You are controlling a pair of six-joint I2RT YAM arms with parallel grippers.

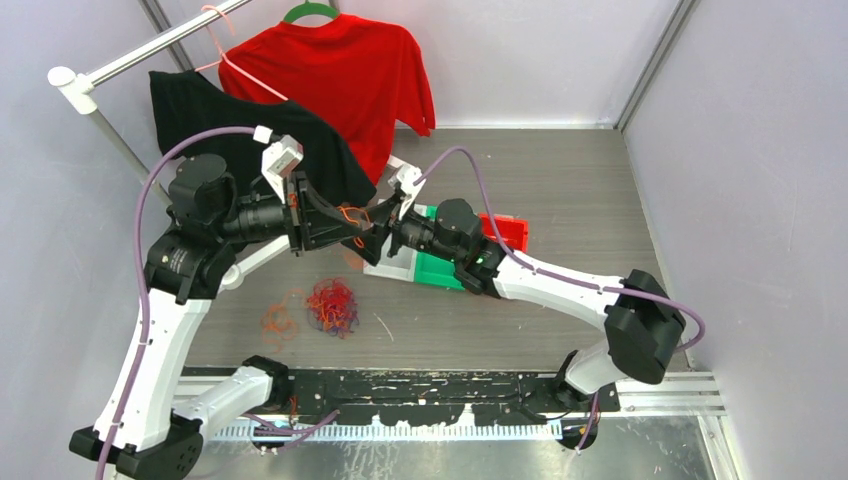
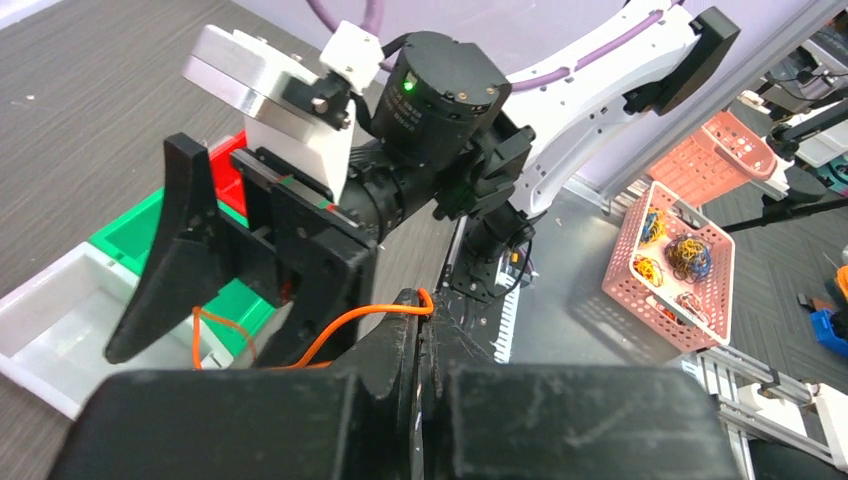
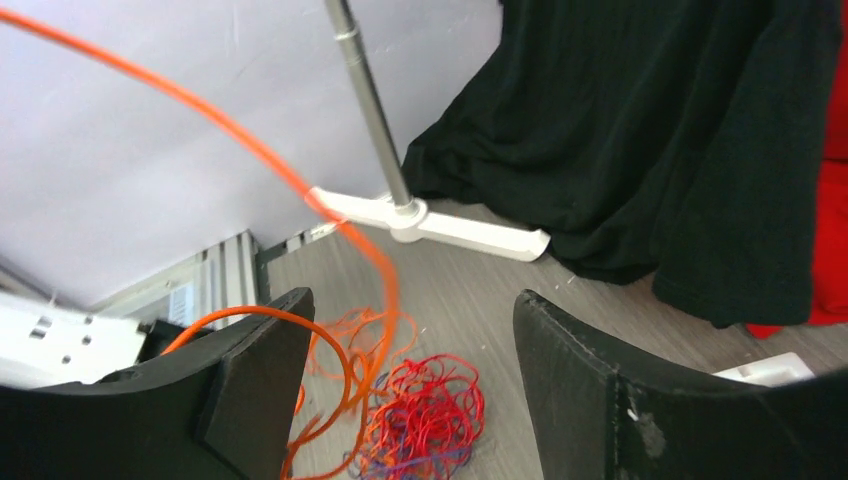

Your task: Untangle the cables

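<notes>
Here the left hand [image 2: 420, 325] was pressed together on a single orange cable [image 2: 352, 318], held well above the tangle [image 1: 332, 305] of red, orange and blue-purple cables that lay on the surface [image 1: 560, 170]. The right hand [image 3: 412, 300] faced it almost tip to tip, also above the tangle and slightly beyond it, with its fingers spread wide and gripping nothing.

In the right wrist view the orange cable slanted down past that hand's gap towards the tangle below, so its long axis ran from the pinch down to the tangle. A loop curled by one finger; whether it touched could not be told.

A smaller orange clump [image 1: 280, 322] sat just left of the tangle.

The right hand looked nearer the free length, so the coming move probably hinged on closing across the cable between pinch and tangle.
</notes>
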